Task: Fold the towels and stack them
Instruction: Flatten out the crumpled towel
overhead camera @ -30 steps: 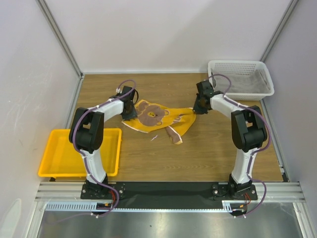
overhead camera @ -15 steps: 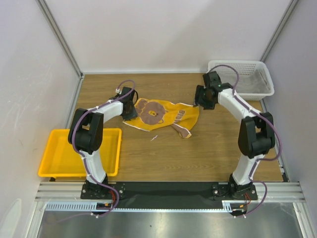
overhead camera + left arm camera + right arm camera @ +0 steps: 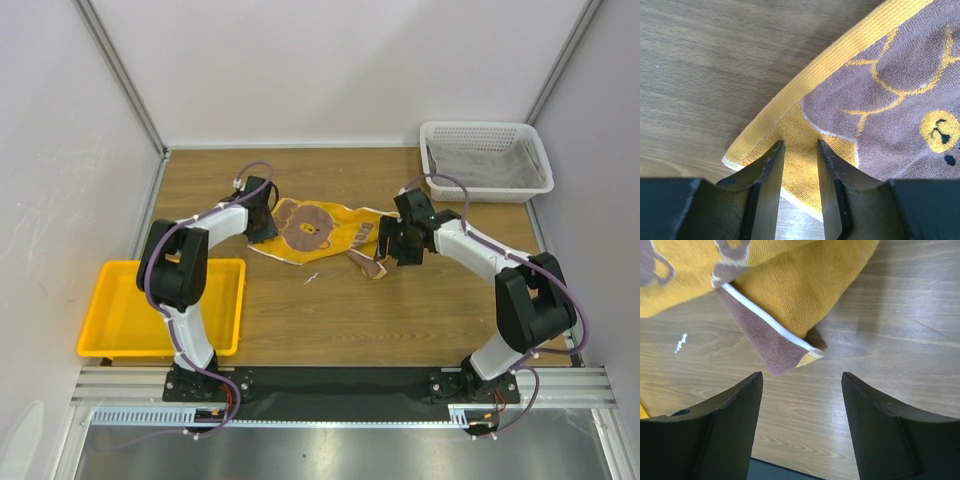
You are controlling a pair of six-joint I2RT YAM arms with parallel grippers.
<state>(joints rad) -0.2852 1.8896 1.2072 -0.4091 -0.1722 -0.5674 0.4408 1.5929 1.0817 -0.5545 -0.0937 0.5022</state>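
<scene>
Looking at the jaws first, the left gripper (image 3: 800, 145) has them drawn narrow, with the yellow hemmed corner of the bear towel (image 3: 320, 232) pressed flat under them, low against the table (image 3: 400, 320). The right gripper (image 3: 801, 377) stands with jaws wide and nothing in them, hovering just above the towel's other end. There a flipped corner (image 3: 775, 347) lies turned over, brown side and white stripe up.

The towel sits to the left of the white basket (image 3: 540, 180) and nearer the arms than it, well apart from it. Its long axis runs from the end far from the basket, where the left jaws pin it, to the end near the basket.

The flipped corner lies just ahead of the right jaws, between the two fingers. That arm is plainly the nearer one, so I'd guess it takes that corner and pulls it flat.
</scene>
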